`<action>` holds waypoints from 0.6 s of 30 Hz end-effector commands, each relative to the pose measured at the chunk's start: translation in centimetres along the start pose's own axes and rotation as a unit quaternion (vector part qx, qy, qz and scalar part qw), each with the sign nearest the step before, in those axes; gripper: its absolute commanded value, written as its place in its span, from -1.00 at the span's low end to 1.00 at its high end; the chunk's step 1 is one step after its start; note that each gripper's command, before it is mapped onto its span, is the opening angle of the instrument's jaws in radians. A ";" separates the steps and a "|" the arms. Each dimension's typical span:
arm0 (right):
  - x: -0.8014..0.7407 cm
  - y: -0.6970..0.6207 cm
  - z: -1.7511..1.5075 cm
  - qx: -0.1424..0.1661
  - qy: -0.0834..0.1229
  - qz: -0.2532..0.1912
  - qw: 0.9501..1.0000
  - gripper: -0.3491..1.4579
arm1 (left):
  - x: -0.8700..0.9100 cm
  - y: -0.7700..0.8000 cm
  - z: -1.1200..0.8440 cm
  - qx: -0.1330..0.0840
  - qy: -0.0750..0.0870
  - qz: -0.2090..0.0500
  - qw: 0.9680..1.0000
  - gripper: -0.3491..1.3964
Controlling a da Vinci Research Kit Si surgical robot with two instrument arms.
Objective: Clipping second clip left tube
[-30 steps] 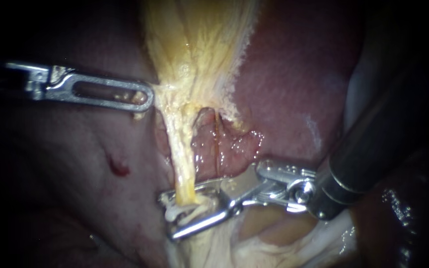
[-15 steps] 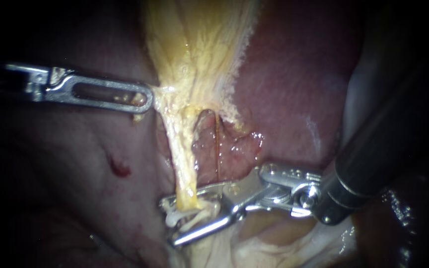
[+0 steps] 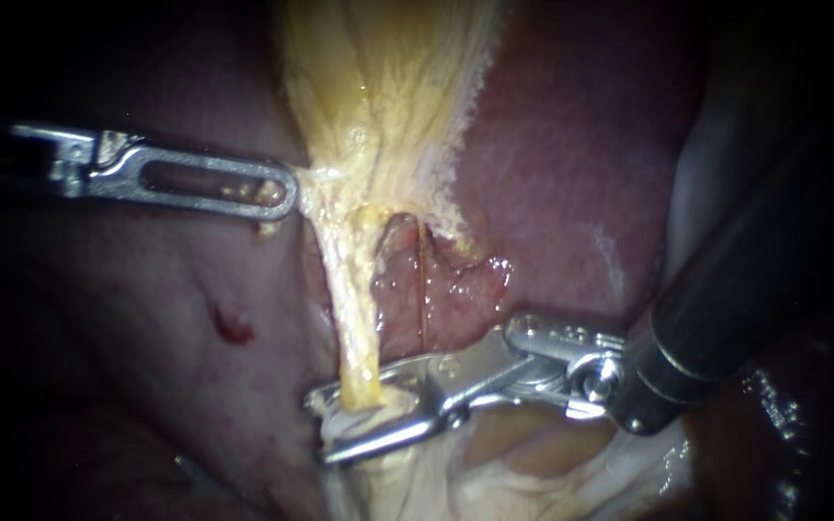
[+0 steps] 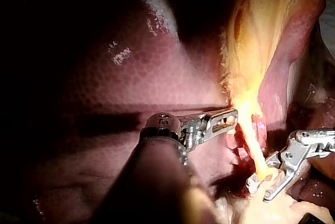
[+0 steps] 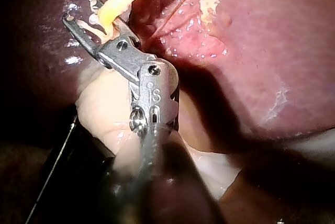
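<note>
Endoscope view, from the left edge across: my left instrument (image 3: pixel 282 191) reaches in level, its slotted jaws pressed together on the rim of the yellow tissue (image 3: pixel 378 96) and holding it out to the side. The left tube (image 3: pixel 354 309) is the pale yellow cord running down from that tissue, and it stands taut and clear of the liver (image 3: pixel 581 145) behind. Just to its right a thinner reddish strand (image 3: pixel 424 289) runs down apart from it, untouched. At the tube's lower end my right instrument (image 3: pixel 320 425), coming in from the right, has the tube crosswise between its two long jaws. They stand well apart in an open V and bear on a pale clip (image 3: pixel 364 413) set round the tube. The right wrist view agrees: the cord passes between the jaws, with the clip's pale ends showing past them. By my reading the placing is done and the squeeze has barely begun — what is left is to press the clip fully home, open the jaws and draw back without dragging the tube. Whether another clip already sits on this tube I cannot tell, since the jaws cover that stretch.
</note>
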 end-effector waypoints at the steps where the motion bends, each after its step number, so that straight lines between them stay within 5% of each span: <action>1: 0.00 0.00 -0.01 -0.002 0.000 0.000 1.000 -0.54 | 0.00 0.00 0.00 0.000 0.000 0.000 1.000 -1.00; 14: -0.01 0.03 -0.08 -0.006 0.001 0.001 1.000 -1.00 | 0.00 0.00 0.00 0.000 0.000 0.000 1.000 -1.00; 18: -0.02 0.05 -0.09 -0.001 0.001 0.015 1.000 -1.00 | 0.00 0.00 0.00 0.000 0.000 0.000 1.000 -1.00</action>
